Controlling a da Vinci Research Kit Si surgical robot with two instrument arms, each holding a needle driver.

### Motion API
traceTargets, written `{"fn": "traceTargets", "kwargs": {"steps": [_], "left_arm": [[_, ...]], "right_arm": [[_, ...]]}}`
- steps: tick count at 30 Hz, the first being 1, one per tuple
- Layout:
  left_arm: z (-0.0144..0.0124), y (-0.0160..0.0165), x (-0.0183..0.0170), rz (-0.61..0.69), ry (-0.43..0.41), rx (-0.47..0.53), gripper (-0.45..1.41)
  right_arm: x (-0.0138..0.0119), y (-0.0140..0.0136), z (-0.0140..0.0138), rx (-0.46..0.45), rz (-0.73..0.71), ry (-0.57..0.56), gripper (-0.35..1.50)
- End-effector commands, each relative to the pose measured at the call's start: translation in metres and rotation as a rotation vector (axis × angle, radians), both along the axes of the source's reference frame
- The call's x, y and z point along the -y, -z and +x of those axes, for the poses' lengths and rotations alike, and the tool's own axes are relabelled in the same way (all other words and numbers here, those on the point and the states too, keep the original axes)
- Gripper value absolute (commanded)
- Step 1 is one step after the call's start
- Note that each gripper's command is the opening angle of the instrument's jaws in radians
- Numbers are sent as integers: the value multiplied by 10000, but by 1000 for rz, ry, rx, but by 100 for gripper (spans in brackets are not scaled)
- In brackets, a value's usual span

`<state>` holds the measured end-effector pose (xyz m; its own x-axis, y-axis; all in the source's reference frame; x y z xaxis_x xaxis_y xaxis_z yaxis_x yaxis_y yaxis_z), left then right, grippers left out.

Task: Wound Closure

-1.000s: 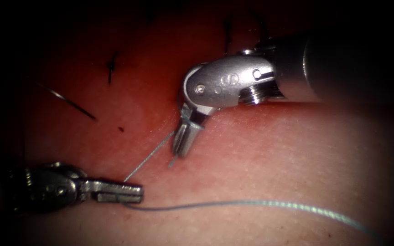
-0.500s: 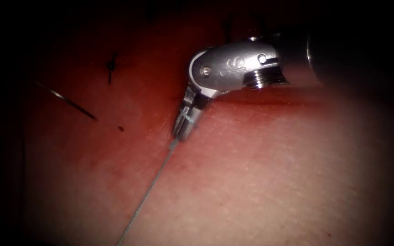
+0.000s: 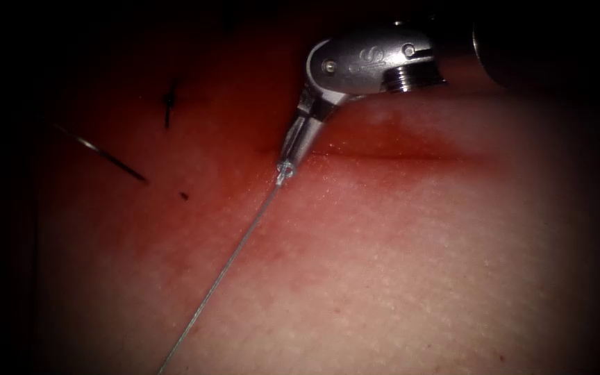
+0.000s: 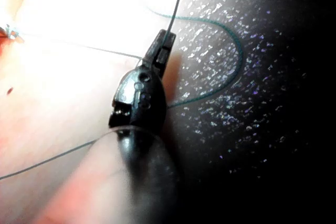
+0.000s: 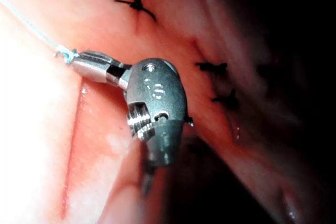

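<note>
The right hand (image 3: 287,164) had closed on the thread (image 3: 230,257) at a small knot by its tip, at the left end of the cut (image 3: 383,154) in the tissue (image 3: 418,278). From there the thread ran taut, down and to the left across the tissue. In the left wrist view the left hand (image 4: 161,43) was clamped on the same thread (a slack loop trailed beyond it over the dark surface (image 4: 273,103)). The needle (image 3: 109,158) lay on the tissue, left of the cut, held by neither hand. Dark stitches (image 5: 137,3) crossed the closed wound.
</note>
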<state>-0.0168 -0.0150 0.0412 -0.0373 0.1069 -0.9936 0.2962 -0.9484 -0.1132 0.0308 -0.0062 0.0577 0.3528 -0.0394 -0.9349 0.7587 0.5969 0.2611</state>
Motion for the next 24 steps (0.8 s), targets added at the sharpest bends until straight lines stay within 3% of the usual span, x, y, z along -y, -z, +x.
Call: {"fn": "traceTargets", "kwargs": {"steps": [1,12,24], "left_arm": [[-8,-7,5,1,-1,-2,-45],[-17,5,32,0,-3,-9,-45],[-29,19,46,-5,-13,1,-45]], "right_arm": [[-11,-9,6,2,-7,-9,-35],[-34,-26,-7,44,-16,-115,-35],[-49,-37,-33,107,78,-352,-35]]}}
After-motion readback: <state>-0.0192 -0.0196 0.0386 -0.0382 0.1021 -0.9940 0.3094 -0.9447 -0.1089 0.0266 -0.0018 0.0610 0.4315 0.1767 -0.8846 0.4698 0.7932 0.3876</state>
